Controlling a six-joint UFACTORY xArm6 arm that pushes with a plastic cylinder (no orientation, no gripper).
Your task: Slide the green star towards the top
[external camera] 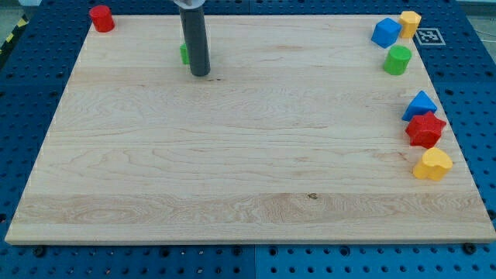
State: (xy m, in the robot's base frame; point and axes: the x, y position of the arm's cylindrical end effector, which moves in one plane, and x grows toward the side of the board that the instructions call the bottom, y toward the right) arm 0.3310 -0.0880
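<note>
The green star (184, 53) lies near the top of the wooden board (248, 178), left of centre. Only a thin green sliver of it shows at the left edge of my dark rod, which hides the rest. My tip (200, 74) rests on the board just below and to the right of the star, touching or nearly touching it.
A red cylinder (101, 18) stands at the top left corner. At the top right are a blue block (385, 32), a yellow block (409, 22) and a green cylinder (397, 60). On the right edge are a blue triangle (420, 104), a red star (425, 129) and a yellow heart (432, 164).
</note>
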